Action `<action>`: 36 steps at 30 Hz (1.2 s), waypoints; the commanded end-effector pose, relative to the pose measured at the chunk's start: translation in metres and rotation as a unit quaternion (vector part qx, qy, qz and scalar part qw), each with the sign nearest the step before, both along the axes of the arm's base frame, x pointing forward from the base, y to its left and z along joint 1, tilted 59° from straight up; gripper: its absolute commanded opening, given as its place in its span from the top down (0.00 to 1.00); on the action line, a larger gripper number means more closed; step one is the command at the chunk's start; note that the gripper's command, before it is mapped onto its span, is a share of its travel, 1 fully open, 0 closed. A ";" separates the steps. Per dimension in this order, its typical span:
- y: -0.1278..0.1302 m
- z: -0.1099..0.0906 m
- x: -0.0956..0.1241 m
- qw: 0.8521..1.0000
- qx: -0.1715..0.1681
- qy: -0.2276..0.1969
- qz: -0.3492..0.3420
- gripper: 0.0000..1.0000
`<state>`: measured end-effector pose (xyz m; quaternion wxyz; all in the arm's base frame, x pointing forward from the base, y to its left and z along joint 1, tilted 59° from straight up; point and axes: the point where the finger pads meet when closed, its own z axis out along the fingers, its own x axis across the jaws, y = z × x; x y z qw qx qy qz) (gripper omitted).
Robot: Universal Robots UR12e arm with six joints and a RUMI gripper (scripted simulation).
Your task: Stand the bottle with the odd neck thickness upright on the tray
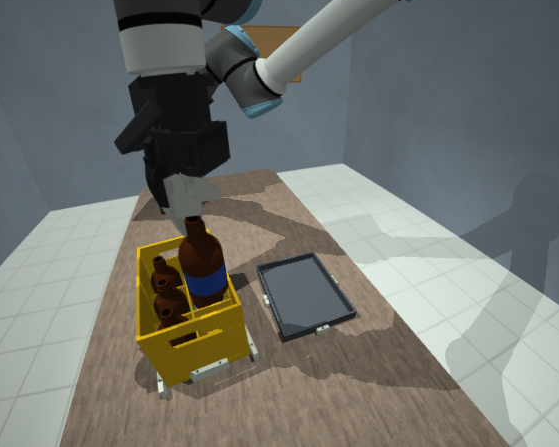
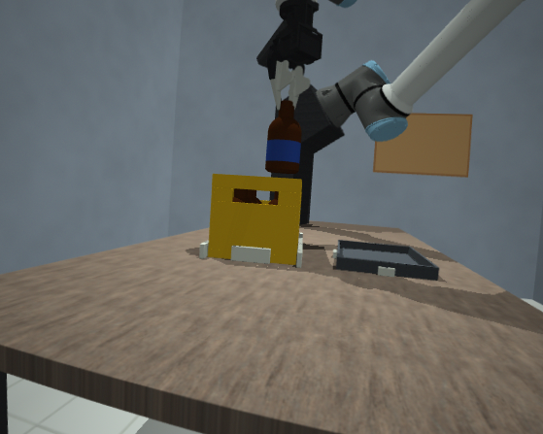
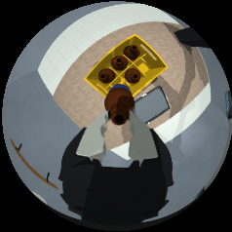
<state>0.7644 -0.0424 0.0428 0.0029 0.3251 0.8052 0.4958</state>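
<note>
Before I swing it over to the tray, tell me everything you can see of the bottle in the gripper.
The bottle is dark brown and glossy, glass by its look, with a blue band around its body, rounded shoulders, a short neck and an open mouth with no cap. It hangs upright; the gripper is shut on its neck just below the opening, one pale finger on each side. The exterior view shows its base just above the yellow crate rim, over the near-tray side. Nothing else touches it.
</note>
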 end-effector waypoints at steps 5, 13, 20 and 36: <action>0.006 0.006 -0.003 1.000 0.000 0.000 0.000 1.00; 0.011 0.013 -0.007 1.000 0.000 0.000 0.000 1.00; 0.018 0.020 -0.011 1.000 0.000 0.000 0.000 1.00; 0.034 0.038 -0.021 1.000 0.000 0.000 0.000 1.00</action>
